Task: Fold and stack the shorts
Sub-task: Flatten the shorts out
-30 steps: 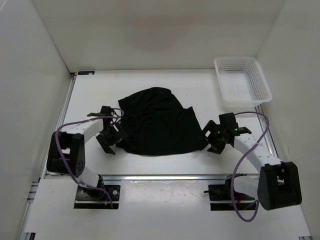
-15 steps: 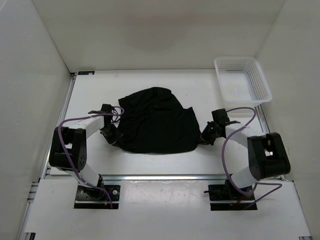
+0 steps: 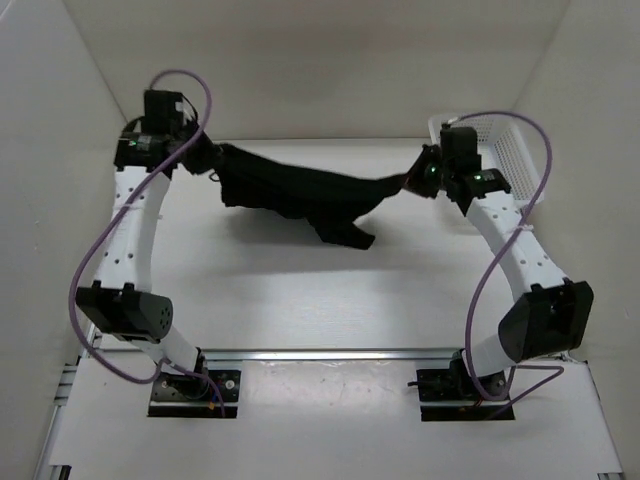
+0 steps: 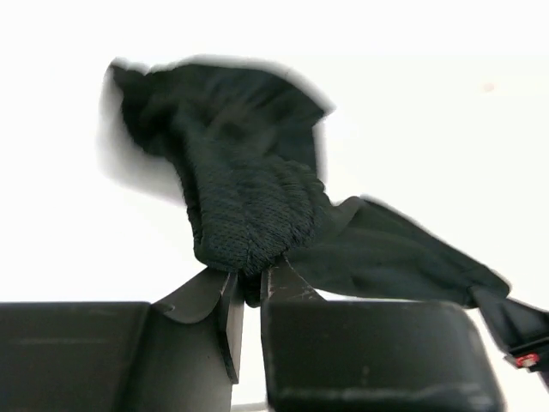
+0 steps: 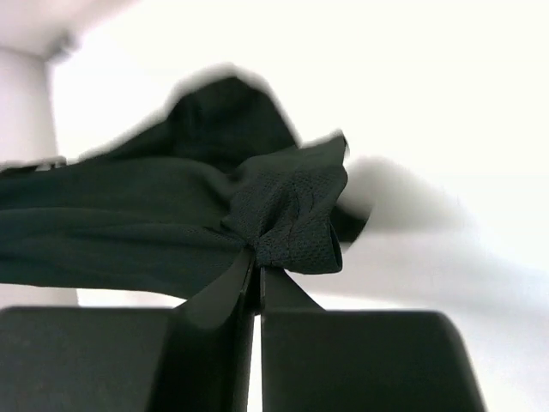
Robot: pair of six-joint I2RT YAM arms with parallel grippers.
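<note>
Two-handed, hoisted the shorts (image 3: 300,190) off the table (image 3: 300,300), where spread flat a second earlier, and stretched them in mid-air near the far wall. Clamped left gripper (image 3: 212,165) and right gripper (image 3: 408,180) on opposite ends. Probably readied for laying out smooth before folding.

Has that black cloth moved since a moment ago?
Yes. The shorts left the middle of the table. The left gripper and right gripper now hold them stretched out farther back, their right end near the white basket.
</note>
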